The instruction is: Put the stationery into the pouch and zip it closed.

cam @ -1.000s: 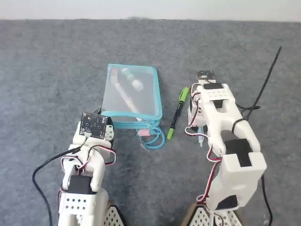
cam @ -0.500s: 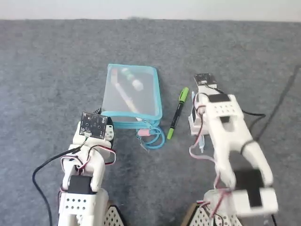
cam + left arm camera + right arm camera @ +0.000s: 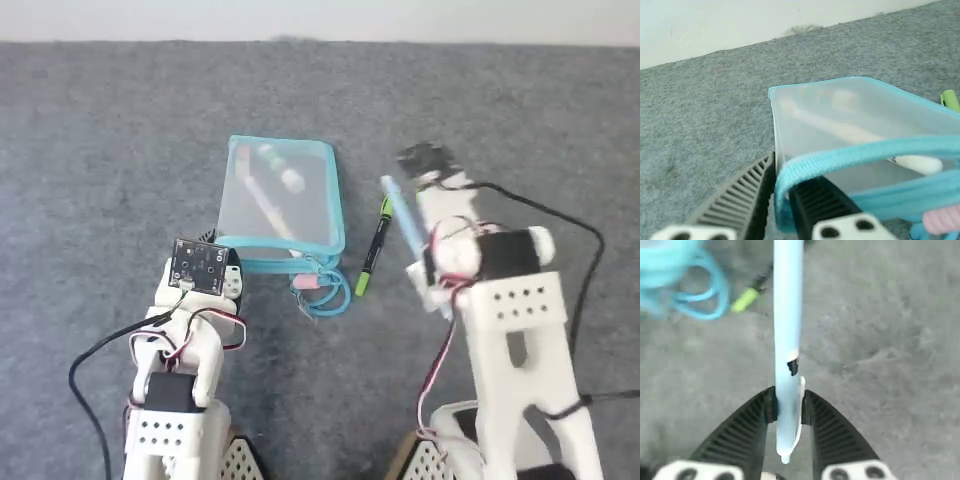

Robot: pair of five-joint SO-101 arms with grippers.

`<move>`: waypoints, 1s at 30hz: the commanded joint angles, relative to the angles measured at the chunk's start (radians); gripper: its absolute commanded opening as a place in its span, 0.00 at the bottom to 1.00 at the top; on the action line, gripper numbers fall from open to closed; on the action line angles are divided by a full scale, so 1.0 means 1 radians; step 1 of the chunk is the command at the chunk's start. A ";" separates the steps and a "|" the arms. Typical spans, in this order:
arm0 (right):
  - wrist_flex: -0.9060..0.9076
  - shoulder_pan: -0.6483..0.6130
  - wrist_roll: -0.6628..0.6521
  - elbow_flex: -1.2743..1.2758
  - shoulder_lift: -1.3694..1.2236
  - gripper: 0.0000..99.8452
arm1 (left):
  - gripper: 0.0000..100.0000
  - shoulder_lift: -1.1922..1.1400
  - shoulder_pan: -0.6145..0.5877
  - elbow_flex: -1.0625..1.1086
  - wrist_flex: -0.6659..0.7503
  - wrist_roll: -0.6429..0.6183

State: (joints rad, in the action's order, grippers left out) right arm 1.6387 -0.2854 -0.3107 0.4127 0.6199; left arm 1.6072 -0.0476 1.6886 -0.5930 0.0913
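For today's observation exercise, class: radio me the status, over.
Left gripper shut on pouch rim. Right gripper shut on blue pen. Green marker lies on carpet beside pouch, not yet bagged.

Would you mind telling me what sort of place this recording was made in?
Likely a lab or hobby bench for robot practice: a grey felt-like mat meeting a plain white wall, the left arm and right arm with bare wiring, and a pouch and green pen as props.
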 commanded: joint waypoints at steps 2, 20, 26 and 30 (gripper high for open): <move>0.159 -0.240 0.029 -0.144 0.051 0.01 | 0.01 0.017 -0.002 -0.015 0.031 0.011; 0.156 -0.432 -0.009 -0.075 -0.067 0.01 | 0.01 0.017 -0.002 -0.015 0.029 0.011; 0.153 -0.374 -0.003 -0.193 -0.208 0.01 | 0.01 0.017 -0.002 -0.015 0.031 0.011; 0.153 -0.374 0.032 -0.262 -0.297 0.01 | 0.01 0.017 -0.002 -0.015 0.031 0.011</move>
State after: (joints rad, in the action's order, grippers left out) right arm 1.7553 -0.6720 -0.2969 0.2394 0.3514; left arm 1.6072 -0.0476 1.6886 -0.5930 0.0913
